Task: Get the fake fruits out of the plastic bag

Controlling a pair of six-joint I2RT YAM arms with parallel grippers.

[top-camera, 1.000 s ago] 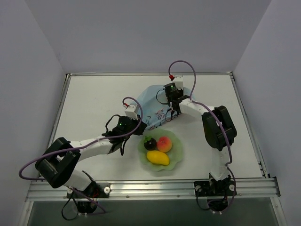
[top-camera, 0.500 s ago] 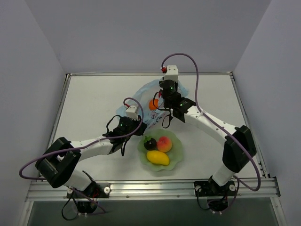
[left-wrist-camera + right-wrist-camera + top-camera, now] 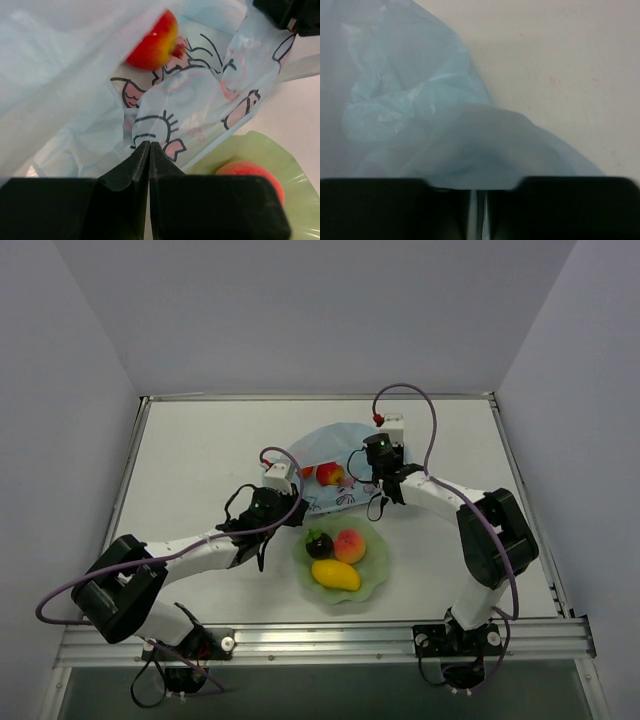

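The plastic bag [image 3: 65, 75] is clamped by both hands, left hand [image 3: 149, 145] on its printed side, right hand [image 3: 476, 192] on plain film; the red-yellow fruit [image 3: 154, 42] just beyond the left hand is best rolled out by lifting gently, film kept taut.

Left gripper [image 3: 149, 144] and right gripper [image 3: 476, 191] hem the plastic bag [image 3: 318, 445] mouth; the green bowl [image 3: 376, 575] crowds its near side; the far table [image 3: 200, 455] lies free.
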